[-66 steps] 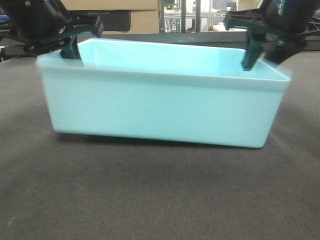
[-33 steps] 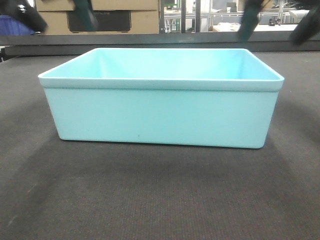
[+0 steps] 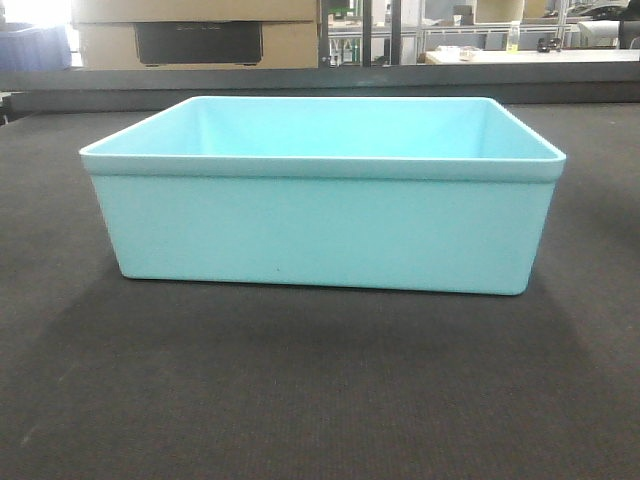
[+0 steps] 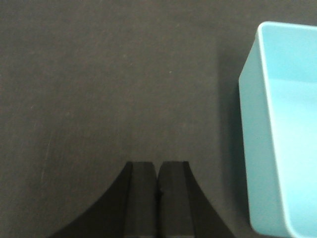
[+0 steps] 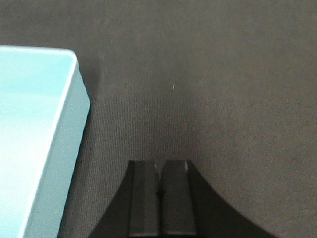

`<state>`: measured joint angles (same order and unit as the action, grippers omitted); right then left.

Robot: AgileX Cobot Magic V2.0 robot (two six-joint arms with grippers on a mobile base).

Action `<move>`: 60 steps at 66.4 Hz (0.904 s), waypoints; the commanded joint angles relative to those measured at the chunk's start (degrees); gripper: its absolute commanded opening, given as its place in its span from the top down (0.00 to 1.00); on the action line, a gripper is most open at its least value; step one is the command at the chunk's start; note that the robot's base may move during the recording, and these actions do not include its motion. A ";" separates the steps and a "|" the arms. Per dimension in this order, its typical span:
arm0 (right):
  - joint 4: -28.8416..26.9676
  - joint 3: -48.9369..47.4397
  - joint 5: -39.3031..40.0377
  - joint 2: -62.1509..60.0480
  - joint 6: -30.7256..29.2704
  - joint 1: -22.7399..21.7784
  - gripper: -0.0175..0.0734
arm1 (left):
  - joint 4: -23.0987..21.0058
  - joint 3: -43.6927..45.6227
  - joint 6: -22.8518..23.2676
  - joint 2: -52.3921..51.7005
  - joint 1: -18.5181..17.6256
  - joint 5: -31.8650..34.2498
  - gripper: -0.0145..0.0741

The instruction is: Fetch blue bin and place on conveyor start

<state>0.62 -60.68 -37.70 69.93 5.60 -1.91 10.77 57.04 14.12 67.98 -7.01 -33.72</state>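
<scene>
The blue bin (image 3: pixel 320 215), pale aqua and empty, rests flat on the dark woven belt of the conveyor start (image 3: pixel 300 390). Neither arm shows in the front view. Seen from the left wrist, my left gripper (image 4: pixel 157 166) is shut with nothing in it, hovering over the belt (image 4: pixel 99 89) to the left of the bin's end wall (image 4: pixel 262 163). My right gripper (image 5: pixel 159 164) is likewise shut and empty, above the belt (image 5: pixel 223 89) to the right of the bin's other end (image 5: pixel 54 148). Both are clear of the bin.
Behind the belt runs a dark rail (image 3: pixel 300 80). Beyond it stand cardboard boxes (image 3: pixel 200 30) and, at the far right, a light work table (image 3: pixel 520 55).
Both grippers let go of the bin's rim and lifted out of the front view. The bin, tilted a second ago, now sits level on the belt.
</scene>
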 commanded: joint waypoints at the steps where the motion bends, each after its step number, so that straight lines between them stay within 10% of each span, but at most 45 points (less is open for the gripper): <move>1: 0.90 4.59 3.96 -3.00 -0.49 -0.24 0.99 | 0.12 -3.86 -0.30 -3.56 0.42 2.65 0.96; 31: 1.17 32.80 17.62 -35.54 -1.10 -0.24 0.99 | -0.01 -30.24 -0.41 -38.66 0.42 10.79 0.96; 60: 1.17 37.81 20.49 -64.66 -3.09 -0.24 0.99 | 1.40 -32.24 -0.41 -66.26 0.42 10.40 0.96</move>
<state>1.21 -22.89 -19.59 6.98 2.96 -1.91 11.20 24.86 13.73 2.79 -6.77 -24.10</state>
